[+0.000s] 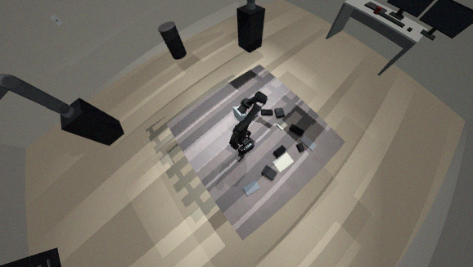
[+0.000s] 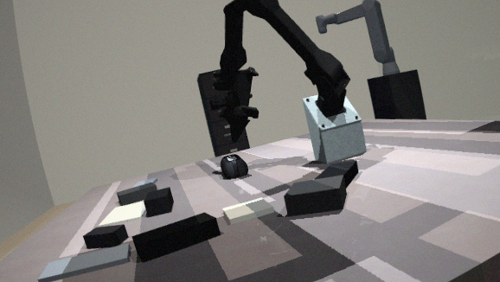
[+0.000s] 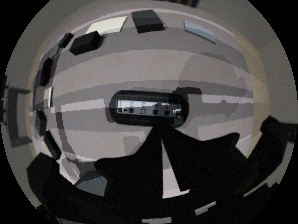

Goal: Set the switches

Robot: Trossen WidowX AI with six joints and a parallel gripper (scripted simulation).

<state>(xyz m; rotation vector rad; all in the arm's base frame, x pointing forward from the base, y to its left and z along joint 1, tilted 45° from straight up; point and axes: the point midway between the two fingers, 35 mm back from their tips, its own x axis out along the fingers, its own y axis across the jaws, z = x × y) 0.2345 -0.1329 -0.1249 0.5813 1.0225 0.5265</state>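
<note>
The dark grey controller unit (image 2: 233,167) (image 3: 115,116) lies on the bench with its label side up. The pale label strip shows in the wrist view. Its third square from the left looks empty; the others look dark, though the end ones are blurred. The rocker switches are hidden beneath. My gripper (image 2: 235,139) (image 3: 158,124) is shut and empty, its tips together. It points down above the unit, with a gap below the tips in the exterior view. In the wrist view the tips overlap the unit's near long edge.
Several dark blocks, including a long one (image 1: 296,130) (image 2: 176,238) and a wide one (image 1: 279,112) (image 2: 316,196), lie apart from the unit. A cream plate (image 1: 283,162) (image 2: 124,214) (image 3: 107,25) and a small cream block (image 2: 248,210) also lie there. The arm stands on a pale blue box (image 2: 342,140).
</note>
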